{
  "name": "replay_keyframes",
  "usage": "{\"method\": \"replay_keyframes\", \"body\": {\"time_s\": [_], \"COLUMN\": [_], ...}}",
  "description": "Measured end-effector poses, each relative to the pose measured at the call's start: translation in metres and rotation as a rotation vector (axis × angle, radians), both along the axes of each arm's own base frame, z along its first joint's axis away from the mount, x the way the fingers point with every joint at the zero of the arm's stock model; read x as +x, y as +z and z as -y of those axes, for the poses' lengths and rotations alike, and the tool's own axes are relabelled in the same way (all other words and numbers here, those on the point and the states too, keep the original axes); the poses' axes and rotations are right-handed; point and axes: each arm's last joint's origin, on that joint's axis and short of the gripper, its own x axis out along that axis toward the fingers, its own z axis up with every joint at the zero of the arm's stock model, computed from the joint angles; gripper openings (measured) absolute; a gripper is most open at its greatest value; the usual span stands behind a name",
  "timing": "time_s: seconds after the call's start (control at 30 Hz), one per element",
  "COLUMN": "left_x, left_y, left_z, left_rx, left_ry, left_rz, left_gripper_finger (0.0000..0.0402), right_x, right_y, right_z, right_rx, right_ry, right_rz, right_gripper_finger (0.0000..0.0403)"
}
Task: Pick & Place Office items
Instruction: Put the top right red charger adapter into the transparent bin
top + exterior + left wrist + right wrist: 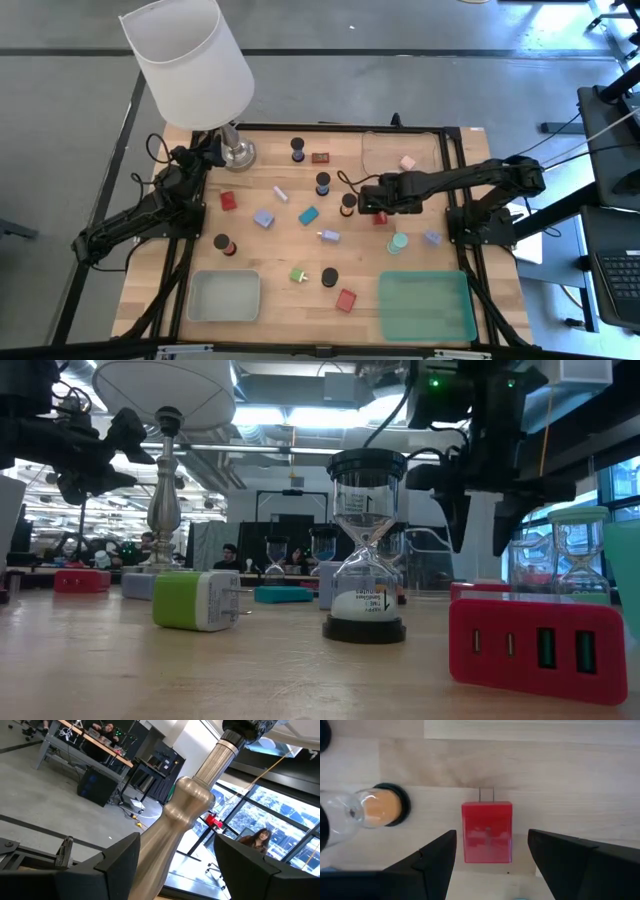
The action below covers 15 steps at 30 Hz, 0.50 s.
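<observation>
Many small office items lie scattered on the wooden table (270,250). Among them are dark-capped hourglasses, red, blue, teal and pink blocks, and a green plug block (298,275). My right gripper (372,207) hangs open, pointing down over a red plug block (487,832) that lies flat with its prongs toward the far side. Its fingers are still above the block without touching it. An orange-filled hourglass (380,807) stands just beside it. My left gripper (205,152) is open at the far left, level, beside the lamp's metal stem (185,820).
The white-shaded lamp (190,60) stands at the far left corner. A clear tray (400,150) sits at the far right, a grey tray (225,295) at the near left and a green tray (428,305) at the near right. A teal round piece (398,243) lies near my right arm.
</observation>
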Motion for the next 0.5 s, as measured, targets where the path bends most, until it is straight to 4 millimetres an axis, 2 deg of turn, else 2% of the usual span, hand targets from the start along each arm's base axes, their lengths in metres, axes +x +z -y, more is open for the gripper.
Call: {"method": "replay_keyframes", "body": {"time_s": [0.23, 0.4, 0.5], "left_x": [0.0000, 0.0000, 0.0000], "left_y": [0.0000, 0.0000, 0.0000], "left_z": [0.0000, 0.0000, 0.0000], "left_rx": [0.000, 0.000, 0.000], "left_ry": [0.000, 0.000, 0.000], "left_rz": [0.000, 0.000, 0.000], "left_gripper_finger": [0.0251, 0.0251, 0.0251], "right_x": [0.0055, 0.0039, 0.0019], "right_y": [0.0012, 0.0009, 0.0004], "right_z": [0.0025, 0.0024, 0.0015], "right_rx": [-0.080, -0.063, -0.029], "right_ry": [-0.065, -0.091, -0.130], "right_rz": [0.072, 0.061, 0.048], "right_gripper_finger": [0.0249, 0.0253, 0.0269]}}
